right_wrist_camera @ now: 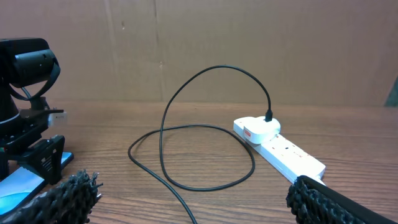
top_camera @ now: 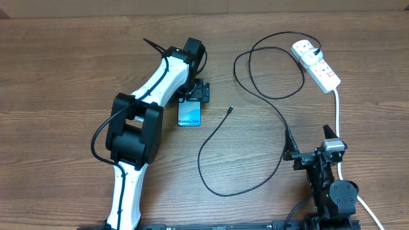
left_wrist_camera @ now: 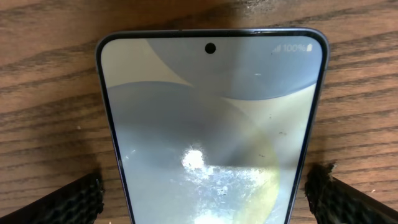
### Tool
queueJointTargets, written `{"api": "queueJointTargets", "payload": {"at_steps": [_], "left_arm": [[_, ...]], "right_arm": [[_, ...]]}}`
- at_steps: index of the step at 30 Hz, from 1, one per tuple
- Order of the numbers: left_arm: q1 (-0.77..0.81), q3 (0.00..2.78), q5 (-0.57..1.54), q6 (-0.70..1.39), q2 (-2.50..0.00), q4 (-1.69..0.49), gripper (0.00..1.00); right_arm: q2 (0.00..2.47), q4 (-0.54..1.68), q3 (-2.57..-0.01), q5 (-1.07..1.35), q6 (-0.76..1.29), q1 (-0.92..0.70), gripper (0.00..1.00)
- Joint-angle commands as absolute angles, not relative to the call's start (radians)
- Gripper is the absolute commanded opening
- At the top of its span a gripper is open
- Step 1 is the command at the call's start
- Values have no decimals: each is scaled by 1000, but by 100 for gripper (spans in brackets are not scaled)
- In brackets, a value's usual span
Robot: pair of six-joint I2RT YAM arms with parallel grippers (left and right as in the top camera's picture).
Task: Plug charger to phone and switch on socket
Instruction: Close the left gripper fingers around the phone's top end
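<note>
Left of the table's (top_camera: 57, 70) middle, the phone (top_camera: 190, 115) lies flat and screen up, with its far end hidden under the left gripper (left_wrist_camera: 205, 182). From overhead the screen is light blue-teal, and "Galaxy S24" runs along the short edge nearer the robot. The left wrist view shows a grey-blue and pale yellow wallpaper inside a thin dark rim. A punch-hole camera (left_wrist_camera: 210, 48) sits centred at the short edge away from the fingers, "100%" is in the corner, and there is a white glare patch lower down. The left fingers (left_wrist_camera: 65, 202) are spread wide, one at each long side of the phone. Whether they touch it cannot be told.

The charger (right_wrist_camera: 219, 67) is a thin black cable. Its small connector tip (top_camera: 230, 110) lies on bare wood to the phone's right, apart from it. From the tip the cable curves in a loop, climbs to the right, coils loosely and ends in a white plug (right_wrist_camera: 258, 129) seated in the socket (top_camera: 319, 67). The socket is a white strip with red marks at the far right. A thick white cord (top_camera: 337, 105) runs from it toward the right arm. The right gripper (right_wrist_camera: 193, 185) hangs wide open at the front right, holding nothing.
</note>
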State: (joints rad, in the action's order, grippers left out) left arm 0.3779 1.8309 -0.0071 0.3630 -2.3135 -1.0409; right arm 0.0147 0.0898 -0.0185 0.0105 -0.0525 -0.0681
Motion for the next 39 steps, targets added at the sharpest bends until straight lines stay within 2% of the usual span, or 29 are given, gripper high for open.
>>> {"api": "queueJointTargets", "payload": {"at_steps": [1, 18, 23, 28, 39], "left_arm": [[365, 1802, -8, 352, -2335, -1042, 100], [365, 1802, -11, 351, -2335, -1038, 99], [365, 1802, -12, 352, -2335, -1039, 89], [365, 1802, -11, 352, -2335, -1039, 84], [365, 1802, -11, 352, -2335, -1039, 79]], "right_arm": [[3, 84, -9, 1, -57, -72, 100], [3, 84, -9, 1, -57, -72, 100], [3, 84, -9, 1, -57, -72, 100], [3, 84, -9, 1, -57, -72, 100], [3, 84, -9, 1, -57, -72, 100]]}}
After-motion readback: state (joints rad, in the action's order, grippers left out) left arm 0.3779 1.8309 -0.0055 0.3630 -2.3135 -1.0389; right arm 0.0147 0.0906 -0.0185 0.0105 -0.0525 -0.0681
